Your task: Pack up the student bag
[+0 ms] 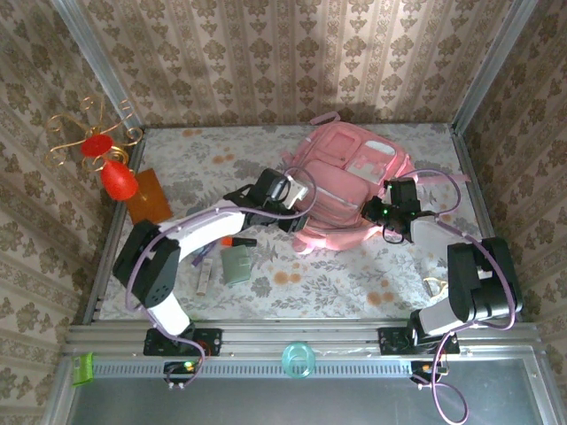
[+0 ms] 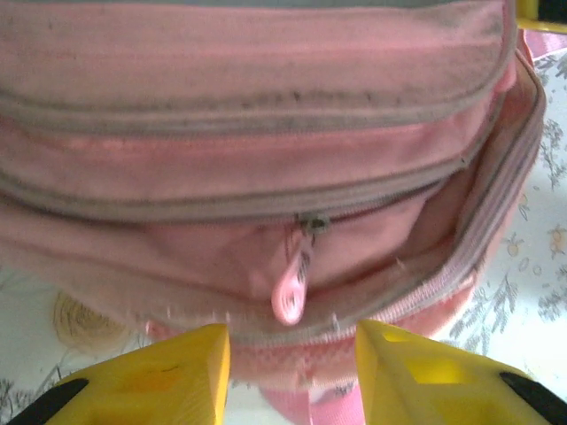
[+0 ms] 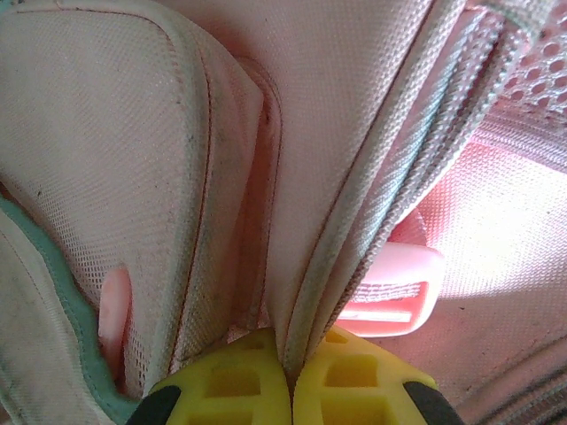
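The student bag (image 1: 350, 164), a soft pink backpack, lies on the flowered table toward the back right. My left gripper (image 1: 297, 199) is at its left side, open. In the left wrist view the yellow fingertips (image 2: 190, 363) stand apart just below a front pocket of the bag (image 2: 266, 133). A pink zip pull (image 2: 291, 297) hangs free above the gap, with nothing between the fingers. My right gripper (image 1: 376, 212) is at the bag's right side. It is shut (image 3: 288, 359) on a fold of the bag's piped fabric edge (image 3: 354, 212), beside a pink buckle (image 3: 394, 292).
A grey-green pouch (image 1: 237, 264), a pen-like stick (image 1: 204, 282) and a small orange item (image 1: 228, 240) lie under the left arm. An orange-brown block (image 1: 146, 197) and a red and gold ornament (image 1: 102, 150) stand at the left wall. A teal cup (image 1: 299, 359) sits on the front rail.
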Controlling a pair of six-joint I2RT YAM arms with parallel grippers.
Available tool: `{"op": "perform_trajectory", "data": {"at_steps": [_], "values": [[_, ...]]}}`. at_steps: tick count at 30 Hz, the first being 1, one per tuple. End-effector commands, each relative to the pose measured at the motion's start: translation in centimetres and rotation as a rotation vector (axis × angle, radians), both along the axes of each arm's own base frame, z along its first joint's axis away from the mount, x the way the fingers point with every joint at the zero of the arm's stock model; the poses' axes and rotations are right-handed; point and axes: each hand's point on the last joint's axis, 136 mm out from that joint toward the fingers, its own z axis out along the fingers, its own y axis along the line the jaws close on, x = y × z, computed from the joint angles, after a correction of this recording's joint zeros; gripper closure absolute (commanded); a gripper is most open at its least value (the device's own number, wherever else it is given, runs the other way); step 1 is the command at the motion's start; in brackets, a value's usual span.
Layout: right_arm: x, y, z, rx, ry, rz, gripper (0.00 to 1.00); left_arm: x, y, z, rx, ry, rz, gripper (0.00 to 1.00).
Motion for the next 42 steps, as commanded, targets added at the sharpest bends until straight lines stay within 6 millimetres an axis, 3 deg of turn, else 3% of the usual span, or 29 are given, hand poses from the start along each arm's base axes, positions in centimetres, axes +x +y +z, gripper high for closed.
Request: {"op": "perform_trajectory", "data": {"at_steps": [1,23,28,36,42], "values": [[0.8,0.2,0.7,0.01,-0.035,0.017,1.0,0.1,-0.7,-0.5,0.034,0.008,-0.05,0.58],[0.8,0.2,0.3,0.019,-0.034,0.016,1.0,-2.0,-1.9,-6.0,0.167,0.267,-0.17,0.66],[0.7,0.3,0.3,0.022,-0.036,0.017,1.0,-0.7,-0.9,-7.0,0.232,0.227,-0.101,0.68],[0.7,0.5,0.2,0.032,-0.037,0.024,1.0,1.3,-0.5,-5.2,0.215,0.124,-0.014,0.61],[0.6,0.5,0.3,0.031,-0.041,0.025,1.0,1.4,-0.2,-6.8,0.249,0.15,-0.003,0.65]]}}
